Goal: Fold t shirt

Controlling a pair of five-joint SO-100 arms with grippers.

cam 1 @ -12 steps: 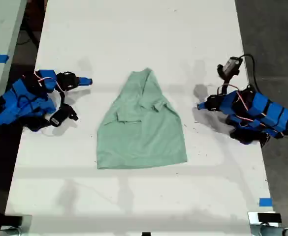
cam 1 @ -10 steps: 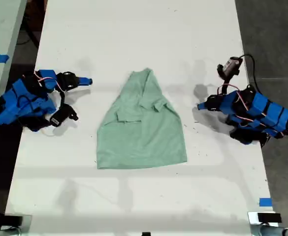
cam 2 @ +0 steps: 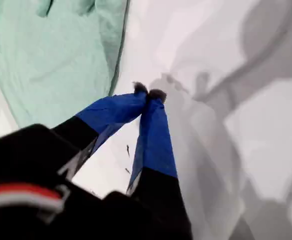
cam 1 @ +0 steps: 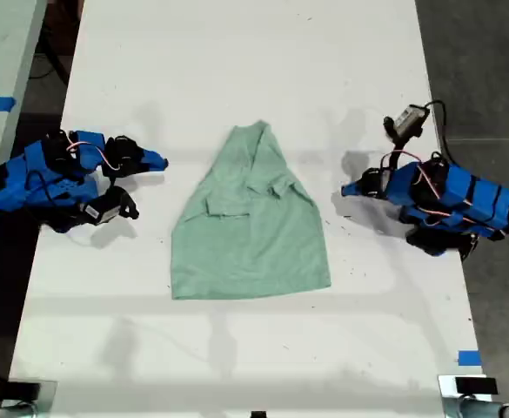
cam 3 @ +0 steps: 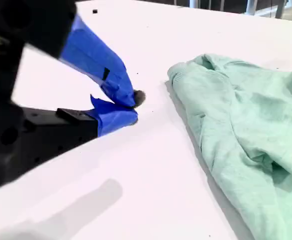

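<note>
Flatly, the t shirt [cam 1: 248,224] is lying partly folded and wrinkled mid-desk [cam 1: 237,70], collar end toward the exterior view's top. My first hand [cam 2: 149,93] and my second hand [cam 3: 132,106] are both resting pinched together, empty, each apart from the cloth on bare desk.

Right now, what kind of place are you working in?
Probably a robotics lab or test bench, not a home: a long white table with two blue arms at its sides, blue tape marks on it, and one mint t shirt laid out.
</note>
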